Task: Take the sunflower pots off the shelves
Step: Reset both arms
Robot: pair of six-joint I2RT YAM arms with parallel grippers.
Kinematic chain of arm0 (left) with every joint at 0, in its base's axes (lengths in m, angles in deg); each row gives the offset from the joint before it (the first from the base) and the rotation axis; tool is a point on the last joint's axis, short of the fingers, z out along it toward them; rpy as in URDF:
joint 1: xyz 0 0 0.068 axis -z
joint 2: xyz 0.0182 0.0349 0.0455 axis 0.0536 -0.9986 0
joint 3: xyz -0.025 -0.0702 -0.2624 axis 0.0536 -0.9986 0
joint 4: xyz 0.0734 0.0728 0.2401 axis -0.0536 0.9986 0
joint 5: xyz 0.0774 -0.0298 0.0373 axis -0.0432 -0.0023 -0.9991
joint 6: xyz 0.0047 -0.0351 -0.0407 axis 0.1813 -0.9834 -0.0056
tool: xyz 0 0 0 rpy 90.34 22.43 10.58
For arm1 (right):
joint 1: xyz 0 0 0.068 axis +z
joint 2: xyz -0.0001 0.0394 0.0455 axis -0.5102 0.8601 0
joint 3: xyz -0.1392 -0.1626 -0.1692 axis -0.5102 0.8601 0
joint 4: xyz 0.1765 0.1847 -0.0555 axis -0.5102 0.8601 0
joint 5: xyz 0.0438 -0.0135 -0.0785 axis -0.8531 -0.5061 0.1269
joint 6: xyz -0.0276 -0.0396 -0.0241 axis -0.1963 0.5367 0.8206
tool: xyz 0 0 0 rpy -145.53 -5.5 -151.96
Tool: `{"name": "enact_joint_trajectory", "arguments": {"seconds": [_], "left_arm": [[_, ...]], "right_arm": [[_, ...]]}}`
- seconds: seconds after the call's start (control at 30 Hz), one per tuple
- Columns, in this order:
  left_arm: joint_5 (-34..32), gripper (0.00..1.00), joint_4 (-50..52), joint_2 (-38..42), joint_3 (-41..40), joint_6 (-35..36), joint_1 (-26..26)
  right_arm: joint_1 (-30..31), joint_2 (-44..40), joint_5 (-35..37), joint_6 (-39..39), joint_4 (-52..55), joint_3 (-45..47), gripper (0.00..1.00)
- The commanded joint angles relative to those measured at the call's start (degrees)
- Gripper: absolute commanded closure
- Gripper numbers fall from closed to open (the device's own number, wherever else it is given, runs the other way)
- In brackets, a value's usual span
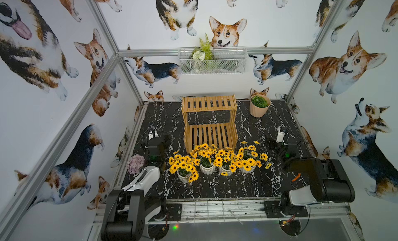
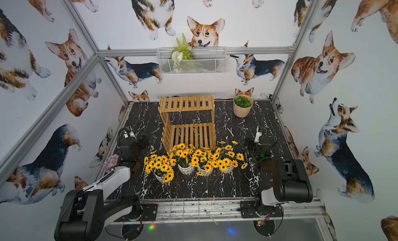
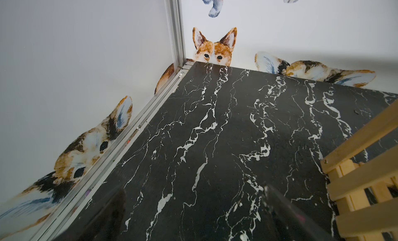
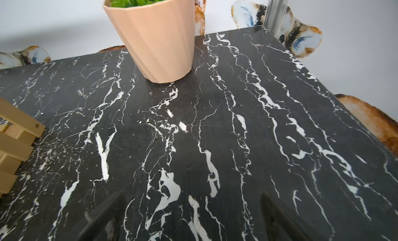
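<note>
Several sunflower pots (image 1: 207,168) stand in a row on the black marble table, just in front of the shelves (image 1: 209,104); both top views show them (image 2: 185,169). Both slatted tiers of the light-wood shelves (image 2: 187,103) are bare. My left gripper (image 1: 164,139) hovers low to the left of the shelves, open and empty. In the left wrist view its fingers (image 3: 286,212) frame bare marble, with the shelves (image 3: 366,175) at the edge. My right gripper (image 1: 271,143) is to the right of the shelves, also open with only marble between its fingers (image 4: 103,216).
A beige pot of green foliage (image 1: 259,106) stands at the back right, seen close in the right wrist view (image 4: 155,39). A white wire basket (image 1: 212,63) with white flowers and fern hangs on the back wall. A pink flower bunch (image 1: 135,163) lies by the left arm.
</note>
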Motion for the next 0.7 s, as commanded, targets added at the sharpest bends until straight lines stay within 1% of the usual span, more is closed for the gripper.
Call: {"name": "enact_joint_trajectory", "arguments": {"seconds": [0.0, 0.07, 0.17, 0.23, 0.37, 0.43, 0.67], "left_arm": [[-1.52, 0.00, -9.97, -4.39, -1.27, 3.63, 2.72], [-3.23, 0.00, -12.68, -7.59, -1.29, 5.20, 4.30], [-3.94, 0.00, -20.86, -12.28, -2.84, 5.29, 5.09], [-4.14, 0.00, -22.16, -15.03, -2.30, 5.74, 5.58], [-5.11, 0.00, -27.13, -19.15, -2.21, 10.11, 8.70], [-4.76, 0.00, -25.33, -18.50, -1.90, 9.17, 8.70], [-3.00, 0.00, -24.40, -18.87, -1.20, 8.71, 7.68]], "right_arm": [[-0.03, 0.27, -0.86, 0.57, -2.52, -0.12, 0.00], [-0.09, 0.03, -1.11, 0.70, -1.68, -0.29, 0.00], [-0.02, 0.14, -1.05, 0.80, -2.20, -0.21, 0.00], [-0.02, 0.09, -1.08, 0.86, -2.09, -0.20, 0.00], [0.06, -0.01, -0.93, 0.59, -2.20, -0.18, 0.00], [0.15, 0.12, -1.68, 1.09, -2.11, -0.21, 0.00], [0.15, 0.24, -1.90, 1.30, -1.94, -0.38, 0.00]]}}
